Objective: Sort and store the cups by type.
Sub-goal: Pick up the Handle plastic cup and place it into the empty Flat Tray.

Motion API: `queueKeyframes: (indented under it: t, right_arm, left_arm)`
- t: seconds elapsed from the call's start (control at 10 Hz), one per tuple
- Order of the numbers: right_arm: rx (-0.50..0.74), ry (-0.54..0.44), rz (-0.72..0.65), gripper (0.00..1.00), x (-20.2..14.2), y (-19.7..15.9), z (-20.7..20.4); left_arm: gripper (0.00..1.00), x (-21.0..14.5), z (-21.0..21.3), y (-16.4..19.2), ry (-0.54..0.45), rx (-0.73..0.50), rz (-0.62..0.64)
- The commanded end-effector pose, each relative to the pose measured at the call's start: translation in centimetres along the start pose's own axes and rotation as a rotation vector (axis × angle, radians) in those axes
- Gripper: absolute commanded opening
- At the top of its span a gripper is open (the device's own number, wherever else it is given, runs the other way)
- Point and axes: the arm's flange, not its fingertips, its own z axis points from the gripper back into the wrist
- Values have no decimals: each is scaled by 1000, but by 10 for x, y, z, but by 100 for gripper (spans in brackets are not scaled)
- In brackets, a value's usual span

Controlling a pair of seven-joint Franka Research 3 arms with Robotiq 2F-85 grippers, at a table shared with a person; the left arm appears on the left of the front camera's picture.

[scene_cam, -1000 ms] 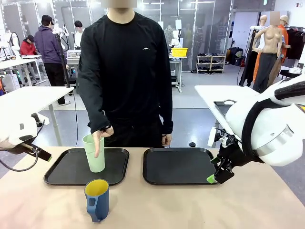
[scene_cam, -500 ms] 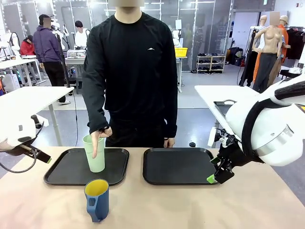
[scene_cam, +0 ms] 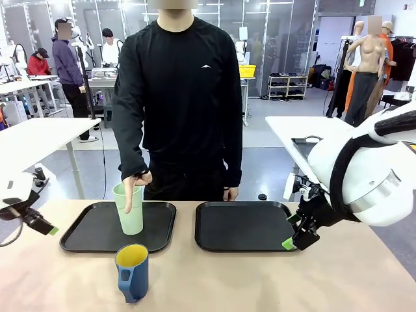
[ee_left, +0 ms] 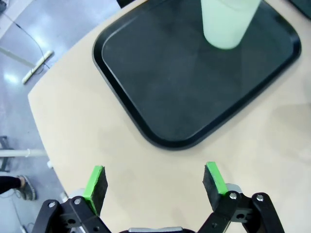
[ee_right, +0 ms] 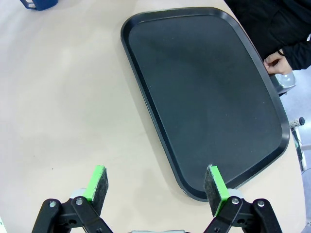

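Checking both arms for you. Left end effector [ee_left: 155,182] has its jaws spread wide w/ nothing btwn the green pads. It hangs over bare surface [scene_cam: 260,279], just off a rounded corner of the left tray [ee_left: 184,97]. In the front view you see it low at the far left of the surface, apart from the tray.

Right end effector [ee_right: 156,187] is the same: fully spread, gripping nothing. It sits above bare surface right beside the edge of the right tray [ee_right: 204,97]. From the front it's low at that tray's right side, near the rim, but I can't tell if it touches.

Cups:
- The mint-green tumbler [scene_cam: 129,209] stands upright on the left tray, approx mid-tray. The person's hand [scene_cam: 135,185] is at its rim, w/ the index finger pointing down across the tumbler's front wall. You can't confirm a real grip from here.
- The blue mug [scene_cam: 132,272] stands upright on bare surface, just off the left tray's near edge on the robot side. Its handle faces the camera and you can see the yellow inside. It's on neither tray and well apart from both end effectors.

The person's other hand [scene_cam: 227,193] hangs at the far edge of the surface, near the right tray's far-left corner. It's not touching anything you can make out.
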Motion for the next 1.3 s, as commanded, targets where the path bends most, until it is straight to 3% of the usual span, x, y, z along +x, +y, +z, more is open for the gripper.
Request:
queueKeyframes:
  t: [0.0, 0.2, 0.5, 1.1, 1.2]
  right_arm:
    - [3, 5, 11, 100, -2, -1, -1]
    - [3, 5, 11, 100, -2, -1, -1]
    - [3, 5, 11, 100, -2, -1, -1]
    - [3, 5, 11, 100, -2, -1, -1]
    - [3, 5, 11, 100, -2, -1, -1]
  left_arm:
    - [100, -67, 33, -41, 35, -28, -122]
    - [100, -80, 39, -40, 116, 25, -182]
    - [100, -94, 49, -45, 190, 9, -351]
    - [100, -138, 45, -42, 144, -162, -478]
    - [100, -60, 35, 35, 189, -117, -457]
